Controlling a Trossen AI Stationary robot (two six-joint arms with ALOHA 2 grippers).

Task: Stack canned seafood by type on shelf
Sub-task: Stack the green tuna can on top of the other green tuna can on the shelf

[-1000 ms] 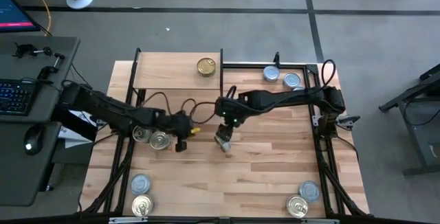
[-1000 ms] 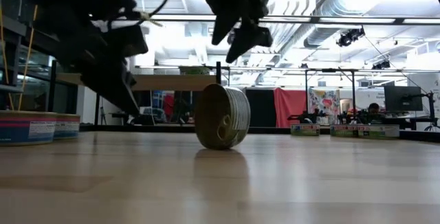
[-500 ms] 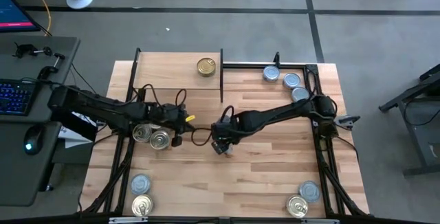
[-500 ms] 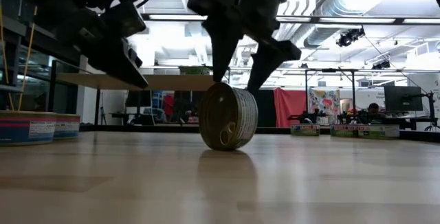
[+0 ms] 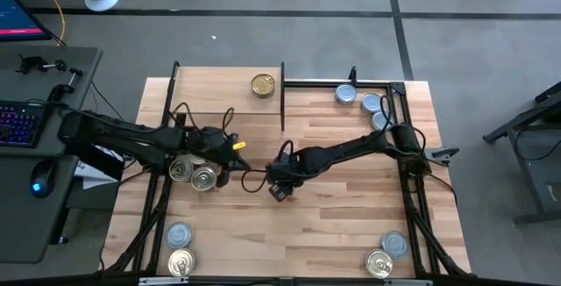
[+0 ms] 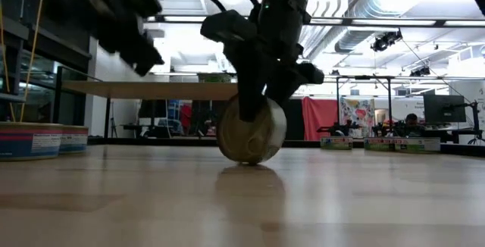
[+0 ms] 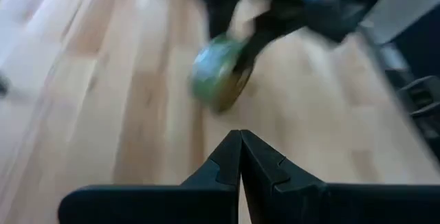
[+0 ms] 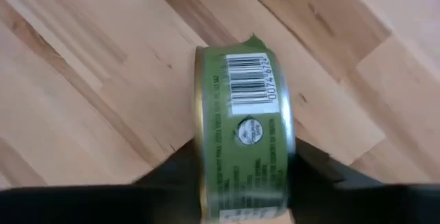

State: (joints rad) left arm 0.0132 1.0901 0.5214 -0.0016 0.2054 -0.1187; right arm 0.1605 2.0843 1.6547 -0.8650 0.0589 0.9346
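On my table (image 5: 333, 225) the shelf (image 5: 219, 93) at the far left carries one gold-topped tin (image 5: 262, 84); other tins sit scattered. My right gripper (image 5: 279, 187) clamps a green-labelled tin (image 8: 244, 148) on edge mid-table. My left gripper (image 5: 223, 176) rises shut just left of it.

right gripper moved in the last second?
Yes. In the high view the right gripper has slid away from the shelf towards the table's near edge, and in the low view it has dropped onto the on-edge green tin, fingers on both flat faces.
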